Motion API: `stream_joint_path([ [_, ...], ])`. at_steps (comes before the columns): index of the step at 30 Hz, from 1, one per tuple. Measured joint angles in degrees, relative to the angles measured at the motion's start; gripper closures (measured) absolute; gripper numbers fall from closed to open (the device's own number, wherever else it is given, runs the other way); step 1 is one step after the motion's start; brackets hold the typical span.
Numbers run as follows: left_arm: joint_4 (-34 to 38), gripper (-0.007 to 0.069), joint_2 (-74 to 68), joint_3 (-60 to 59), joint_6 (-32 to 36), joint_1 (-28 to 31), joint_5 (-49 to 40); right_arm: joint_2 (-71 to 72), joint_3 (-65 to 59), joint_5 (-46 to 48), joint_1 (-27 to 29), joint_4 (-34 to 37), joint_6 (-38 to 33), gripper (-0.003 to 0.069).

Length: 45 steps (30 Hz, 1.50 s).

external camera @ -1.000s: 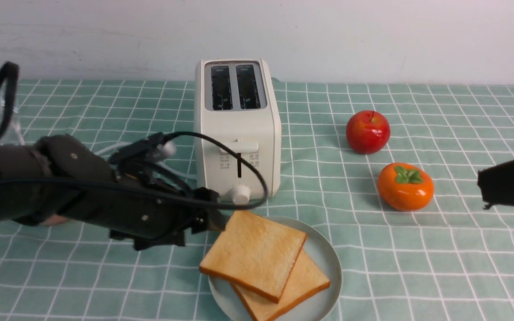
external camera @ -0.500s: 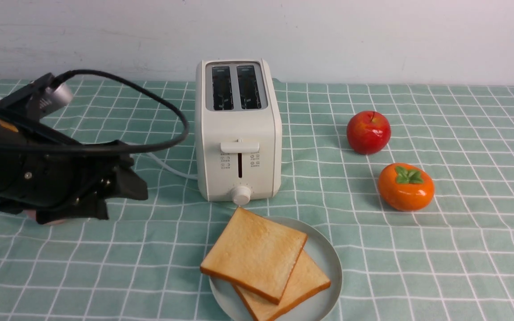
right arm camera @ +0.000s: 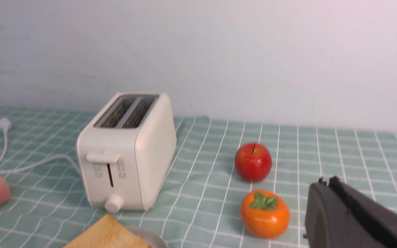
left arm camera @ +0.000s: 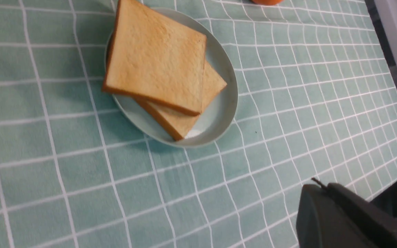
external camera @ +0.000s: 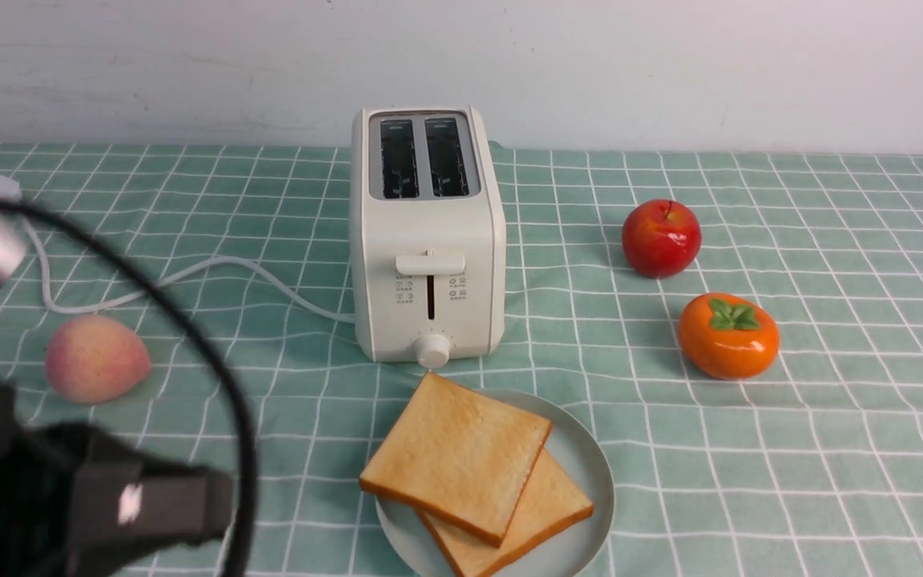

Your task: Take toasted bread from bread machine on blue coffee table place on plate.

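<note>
Both toasted bread (external camera: 455,457) slices on plate (external camera: 586,461), 6 o'clock of bread machine (external camera: 428,232). Closed, empty: left gripper (left arm camera: 322,186), right gripper (right arm camera: 324,182). Retreat high.

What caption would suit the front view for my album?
Two toast slices stacked on the plate before the empty toaster, apple and persimmon alongside.

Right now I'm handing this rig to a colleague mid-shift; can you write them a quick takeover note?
Left tool: shut, empty, clear of the plate.
Right tool: shut, empty, out of the front view.
Toasted bread: both slices lie stacked on the plate, just in front of the bread machine; the upper slice overhangs the rim.
Bread machine: both slots empty.
Done: both slices are plated.
Left: nothing apparent, probably just parking the arms.
</note>
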<state>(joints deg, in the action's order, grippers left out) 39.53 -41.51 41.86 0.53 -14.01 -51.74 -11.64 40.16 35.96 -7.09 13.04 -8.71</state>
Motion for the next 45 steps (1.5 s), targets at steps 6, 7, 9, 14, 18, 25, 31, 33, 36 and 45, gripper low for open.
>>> stream_joint_path([
  [6, -0.06, 0.0638, 20.52, -12.32, -3.95, 0.00, 0.97, 6.36, -15.11, -5.05, -0.59, 0.01, 0.00, 0.0677],
  [7, -0.11, 0.0638, 21.57, -12.83, -4.05, 0.00, 1.11, 6.39, -16.07, -5.05, -0.59, 0.01, 0.00, 0.0677],
  [9, -0.78, 0.0638, 27.14, -14.94, -3.95, 0.00, 2.31, 6.41, -21.50, -5.05, -0.59, 0.13, 0.00, 0.0675],
  [14, -3.85, 0.0638, 32.16, -15.85, 0.03, 0.00, 12.03, 6.41, -27.70, -8.25, -0.59, 0.19, -0.02, 0.0671],
  [18, -3.96, 0.0638, 32.21, -16.13, 1.34, 0.00, 16.74, 6.41, -28.42, -12.27, -0.59, 0.19, -0.02, 0.0667],
  [25, -4.12, 0.0638, 32.21, -16.13, 1.68, 0.00, 17.50, 6.41, -28.42, -13.79, -0.59, 0.24, -0.02, 0.0664],
  [31, -5.95, 0.0638, 32.73, -18.04, 5.61, 0.28, 18.21, 6.41, -28.42, -13.96, -0.59, 0.40, -0.02, 0.0658],
  [33, -11.10, 0.0638, 34.81, -20.25, 10.87, 2.15, 20.37, 6.41, -28.42, -13.96, -0.59, 0.40, -0.06, 0.0657],
  [36, -18.05, 0.0638, 38.76, -23.43, 17.24, 5.66, 24.00, 6.41, -28.42, -13.96, -0.59, 0.40, -0.06, 0.0656],
  [45, -27.43, 0.0638, 42.15, -36.77, 8.51, 10.54, 30.42, 6.41, -28.42, -13.96, -0.59, 0.47, -0.06, 0.0656],
])
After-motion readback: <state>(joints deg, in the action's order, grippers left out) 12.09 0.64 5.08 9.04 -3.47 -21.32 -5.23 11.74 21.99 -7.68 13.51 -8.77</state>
